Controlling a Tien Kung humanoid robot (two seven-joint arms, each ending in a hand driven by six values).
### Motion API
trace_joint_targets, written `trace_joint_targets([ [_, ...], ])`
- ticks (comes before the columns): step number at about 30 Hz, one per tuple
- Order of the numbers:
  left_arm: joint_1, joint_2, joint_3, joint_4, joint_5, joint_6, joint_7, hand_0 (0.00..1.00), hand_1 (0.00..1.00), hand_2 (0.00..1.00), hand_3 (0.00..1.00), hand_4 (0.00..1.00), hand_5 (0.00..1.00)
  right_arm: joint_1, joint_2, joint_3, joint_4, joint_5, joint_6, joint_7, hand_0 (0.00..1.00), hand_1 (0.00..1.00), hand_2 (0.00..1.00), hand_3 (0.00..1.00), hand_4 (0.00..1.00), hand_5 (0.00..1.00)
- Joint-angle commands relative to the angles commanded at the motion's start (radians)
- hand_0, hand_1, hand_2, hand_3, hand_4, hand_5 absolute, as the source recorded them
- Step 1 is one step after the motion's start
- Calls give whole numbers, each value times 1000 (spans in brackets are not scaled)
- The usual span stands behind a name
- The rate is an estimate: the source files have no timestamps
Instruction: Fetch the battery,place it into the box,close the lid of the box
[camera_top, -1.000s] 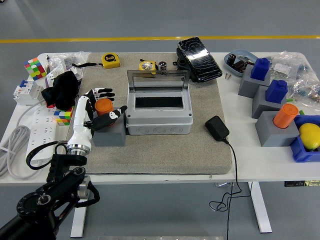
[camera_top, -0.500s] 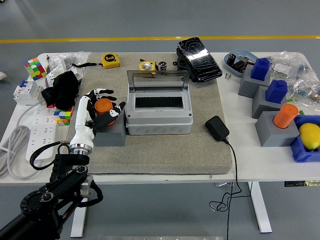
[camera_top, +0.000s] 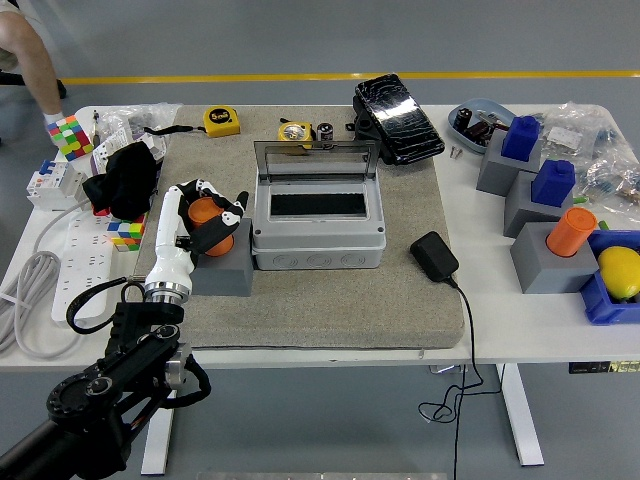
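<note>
Fingers (camera_top: 222, 212) of left hand (camera_top: 205, 215) curl round orange battery (camera_top: 208, 216) (in its grey holder (camera_top: 222, 272)).

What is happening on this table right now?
The robot's left hand is closed around an orange battery that sits in a grey block on the mat. Just to its right, the grey box stands with its lid raised, and nothing shows inside yet. The right arm is out of view.
</note>
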Motion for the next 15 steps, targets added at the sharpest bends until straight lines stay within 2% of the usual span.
trace_joint_targets([
  [2,-4,1,-5,-15,11,2,2,143,108,142,193,271,2,0,-1,0,0,0,-1,2,633,646,664,575,987,545],
  [3,-6,2,-7,-23,22,3,7,143,104,142,189,222,2,0,-1,-1,0,1,-1,2,634,646,664,573,988,544],
  [4,-10,4,-9,-33,36,3,14,143,104,142,189,222,2,1,-1,-1,0,1,-1,3,634,646,664,573,988,544],
  [8,-34,22,-3,-94,125,14,70,143,104,142,189,222,2,0,-2,0,1,2,-2,4,634,646,664,573,988,544],
  [12,-86,51,41,-160,278,20,187,144,104,145,188,198,2,-1,-3,0,0,4,-2,3,633,646,664,573,989,544],
  [14,-125,64,80,-179,361,13,265,144,104,145,188,198,2,-1,-3,0,0,5,-2,3,633,646,664,573,989,544],
  [15,-154,71,109,-185,407,6,309,147,111,150,192,248,2,0,-4,-1,0,5,-2,3,635,645,664,573,989,543],
])
